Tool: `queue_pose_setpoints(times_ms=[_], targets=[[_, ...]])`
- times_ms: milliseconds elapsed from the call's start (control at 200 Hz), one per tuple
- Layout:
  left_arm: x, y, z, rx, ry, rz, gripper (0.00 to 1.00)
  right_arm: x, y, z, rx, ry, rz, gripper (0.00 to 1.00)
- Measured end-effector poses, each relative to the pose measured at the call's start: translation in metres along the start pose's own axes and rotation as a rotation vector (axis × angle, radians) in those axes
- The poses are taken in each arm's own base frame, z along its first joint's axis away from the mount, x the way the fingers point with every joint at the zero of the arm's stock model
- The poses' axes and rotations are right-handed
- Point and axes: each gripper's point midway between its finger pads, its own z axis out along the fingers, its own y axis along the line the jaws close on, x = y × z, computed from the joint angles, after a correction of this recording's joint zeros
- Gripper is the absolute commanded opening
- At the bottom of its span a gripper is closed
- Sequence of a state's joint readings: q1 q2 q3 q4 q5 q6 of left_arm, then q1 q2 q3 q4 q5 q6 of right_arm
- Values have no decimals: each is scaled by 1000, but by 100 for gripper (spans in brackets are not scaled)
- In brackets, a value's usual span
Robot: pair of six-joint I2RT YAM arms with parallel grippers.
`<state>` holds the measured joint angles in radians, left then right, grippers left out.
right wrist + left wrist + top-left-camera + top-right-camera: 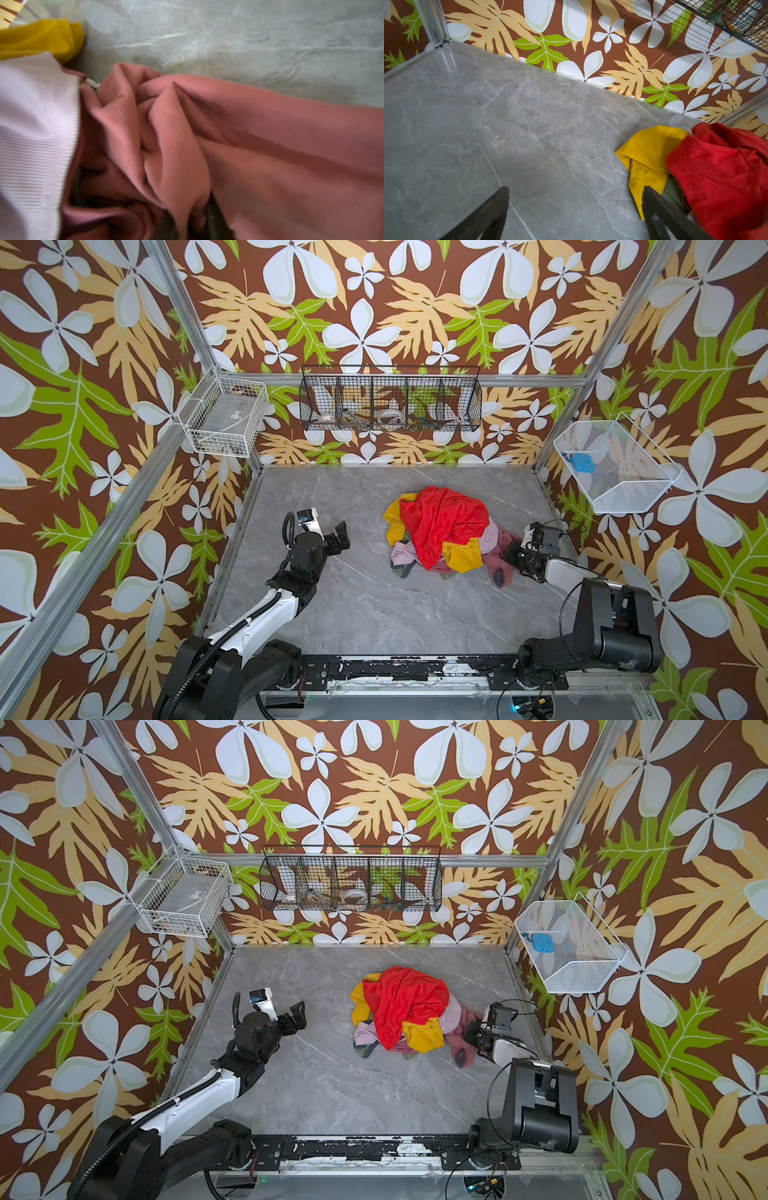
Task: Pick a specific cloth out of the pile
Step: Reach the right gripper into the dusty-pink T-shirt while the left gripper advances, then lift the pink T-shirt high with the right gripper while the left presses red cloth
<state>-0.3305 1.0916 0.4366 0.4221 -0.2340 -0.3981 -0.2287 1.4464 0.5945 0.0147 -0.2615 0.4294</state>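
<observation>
At the right edge of the heap of bright red, mustard and lilac garments (436, 526), you have the right gripper (506, 551) clamped on a fold of the dusty rose-pink T-shirt (270, 135), which trails onto the grey marble table (353, 605). Your left gripper (341, 538) hovers well apart, fingers spread wide.

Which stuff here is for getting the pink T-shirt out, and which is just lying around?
For the job: rose-pink T-shirt, pile of clothes, right gripper at the T-shirt.

Just lying about: black wire basket, white wire basket, white mesh basket with a blue box inside, open left gripper off to the side.
</observation>
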Motion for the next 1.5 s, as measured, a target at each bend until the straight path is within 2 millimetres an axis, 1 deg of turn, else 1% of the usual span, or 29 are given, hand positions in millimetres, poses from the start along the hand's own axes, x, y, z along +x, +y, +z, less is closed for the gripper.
queue_pose_setpoints(times_ms=[85,165,300,596,801,1056,1201,1301,1386,1501], targets=[[0,0,-1,-1,2,0,100,-3,6,-3,-27,-17,-12,0],[1,0,-1,-1,3,0,100,-8,16,-12,-59,-51,-39,0],[2,1,0,-2,8,-5,100,-24,30,-34,-101,-134,-66,0],[11,-1,3,0,33,0,100,-53,50,-85,-145,-284,-99,0],[17,-6,7,7,55,10,100,-81,72,-125,-198,-392,-103,0],[25,-12,11,18,78,20,100,-97,99,-159,-273,-450,-117,0],[25,-14,13,22,81,22,100,-104,107,-179,-301,-492,-102,0],[26,-16,14,27,87,20,100,-113,114,-197,-325,-535,-99,0],[29,-21,16,47,102,19,100,-121,121,-211,-342,-569,-101,0],[34,-30,19,67,120,26,100,-129,125,-222,-352,-593,-88,0]])
